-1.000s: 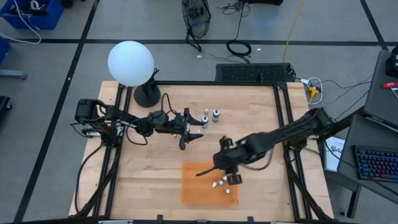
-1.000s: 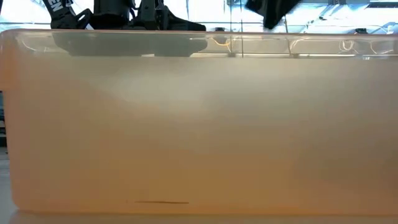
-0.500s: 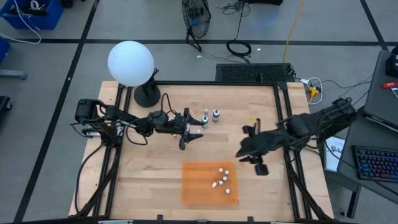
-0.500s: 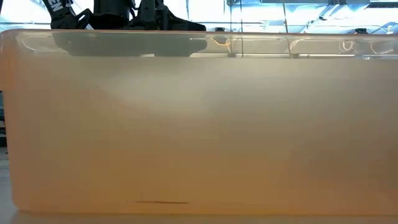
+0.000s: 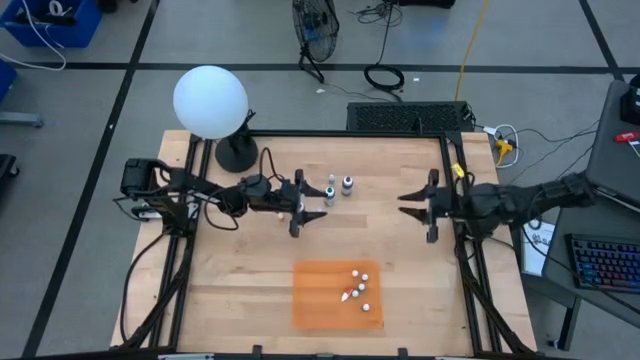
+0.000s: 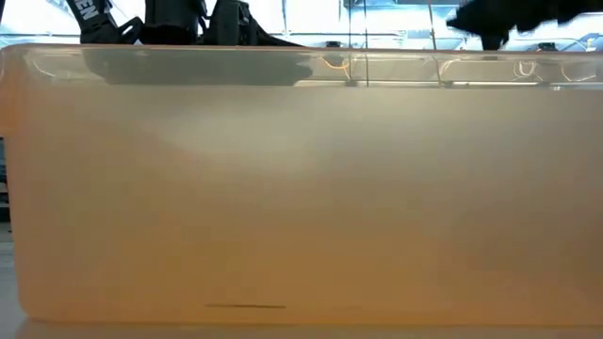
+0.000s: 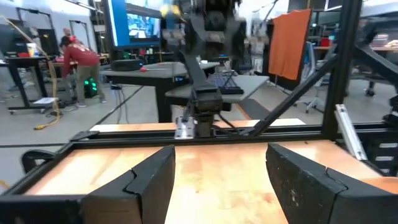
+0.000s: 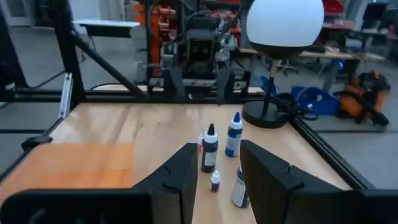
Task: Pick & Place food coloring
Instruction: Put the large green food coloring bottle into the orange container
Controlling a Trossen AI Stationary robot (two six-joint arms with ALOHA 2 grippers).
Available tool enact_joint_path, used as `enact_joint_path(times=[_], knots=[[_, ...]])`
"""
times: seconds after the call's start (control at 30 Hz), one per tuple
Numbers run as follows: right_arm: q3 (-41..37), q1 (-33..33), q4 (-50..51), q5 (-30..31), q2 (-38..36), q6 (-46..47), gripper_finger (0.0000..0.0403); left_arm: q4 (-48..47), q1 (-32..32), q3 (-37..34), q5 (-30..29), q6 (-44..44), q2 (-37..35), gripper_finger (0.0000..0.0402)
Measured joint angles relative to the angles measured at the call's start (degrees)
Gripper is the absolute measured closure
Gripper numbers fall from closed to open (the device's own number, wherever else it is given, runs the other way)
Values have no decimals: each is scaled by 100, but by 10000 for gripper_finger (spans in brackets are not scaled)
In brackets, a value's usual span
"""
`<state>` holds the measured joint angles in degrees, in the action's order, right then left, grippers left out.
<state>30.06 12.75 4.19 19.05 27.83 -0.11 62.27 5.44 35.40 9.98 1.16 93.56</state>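
Observation:
Several dark dropper bottles with pale tops (image 5: 338,187) stand upright on the wooden table, left of centre toward the far edge; in the right wrist view the bottles (image 8: 209,149) stand ahead of the fingers. Several small white dropper bottles (image 5: 357,286) lie on the orange mat (image 5: 320,300) near the near edge. My left gripper (image 5: 312,207) is open just left of the standing bottles, pointing right. My right gripper (image 5: 408,205) is open at the table's right side, pointing left toward the bottles and well apart from them.
A white globe lamp (image 5: 210,102) on a black base stands at the far left corner. Black frame rails (image 5: 455,190) border the table. In the low view an orange translucent wall (image 6: 301,188) fills the picture. Bare wood lies between the two grippers.
My right gripper has drawn back from over the orange mat toward the table's right and far side, turning level so that it faces left. The white droppers stay on the mat, now uncovered. The left arm has kept still.

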Motion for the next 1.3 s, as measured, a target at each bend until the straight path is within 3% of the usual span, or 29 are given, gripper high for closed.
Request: enact_joint_path(times=[0.17,0.3,0.4,0.63,1.0,1.3], knots=[[-763,-1014,-500,-1016,-582,-20,292,-218,250,0,6,-13,-87,151],[-1163,-1768,-908,-2012,-607,-16,293,-1255,424,0,-142,-14,-567,151],[-1502,-2291,-1398,-2379,-613,-46,291,-2254,481,-7,-440,25,-1133,151],[-2075,-3103,-1990,-2384,-1110,-69,293,-3662,414,0,-707,146,-2049,151],[-2715,-3234,-1756,-2334,-2164,-595,293,-4475,217,-4,-708,-156,-2055,151],[-2900,-3232,-1570,-1305,-2246,-507,293,-4587,144,-4,-786,-387,-2063,151]])
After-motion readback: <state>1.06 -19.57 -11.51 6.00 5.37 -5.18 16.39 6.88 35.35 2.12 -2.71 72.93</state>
